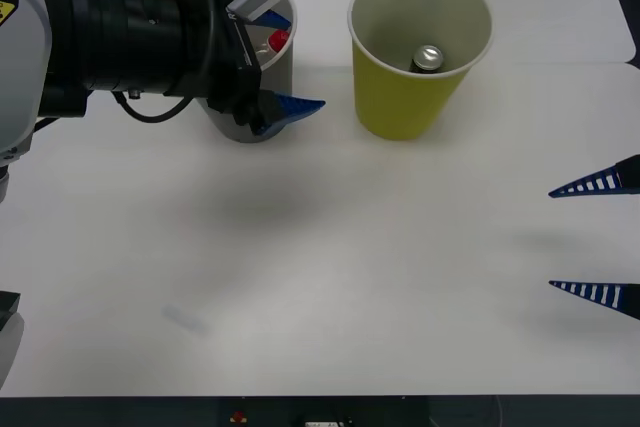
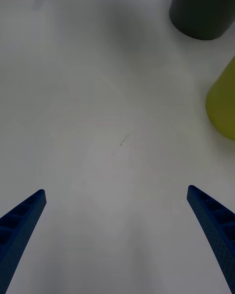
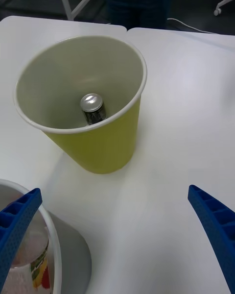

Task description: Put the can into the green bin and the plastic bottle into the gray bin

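Note:
The can (image 1: 428, 57) stands upright inside the green bin (image 1: 400, 107), silver top up; the left wrist view shows the same can (image 3: 93, 107) in the green bin (image 3: 103, 147). The plastic bottle (image 1: 278, 42) lies in the gray bin (image 1: 278, 72), its red cap showing past my left arm. My left gripper (image 1: 285, 62) hangs open over the gray bin's rim, holding nothing. In the left wrist view the bottle (image 3: 32, 267) rests inside the gray bin (image 3: 73, 255) beside one finger of the open left gripper (image 3: 114, 191). My right gripper (image 1: 595, 239) is open at the table's right edge.
The right wrist view has the open right gripper (image 2: 116, 191) above bare white table, with the gray bin (image 2: 203, 7) and green bin (image 2: 223, 103) farther off. The two bins stand side by side at the back of the white table (image 1: 300, 277).

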